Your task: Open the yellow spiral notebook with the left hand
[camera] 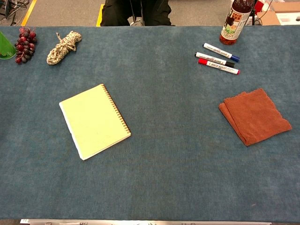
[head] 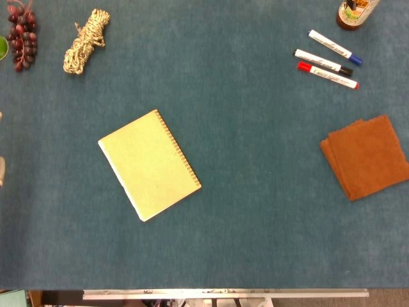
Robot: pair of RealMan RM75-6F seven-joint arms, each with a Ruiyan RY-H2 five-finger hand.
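Only the left hand's fingertips show, apart, at the left edge; closed notebook (head: 149,165) lies left of centre, spiral edge rightward, favouring the left hand.

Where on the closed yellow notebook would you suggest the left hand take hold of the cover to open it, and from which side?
Probably the free long edge of the yellow notebook, opposite the spiral binding. The binding runs along its right side, so the cover hinges there; the open edge faces left, toward the left arm's side. The notebook lies flat and closed on the table, so fingertips would need to slip under the cover from the left and lift rightward.
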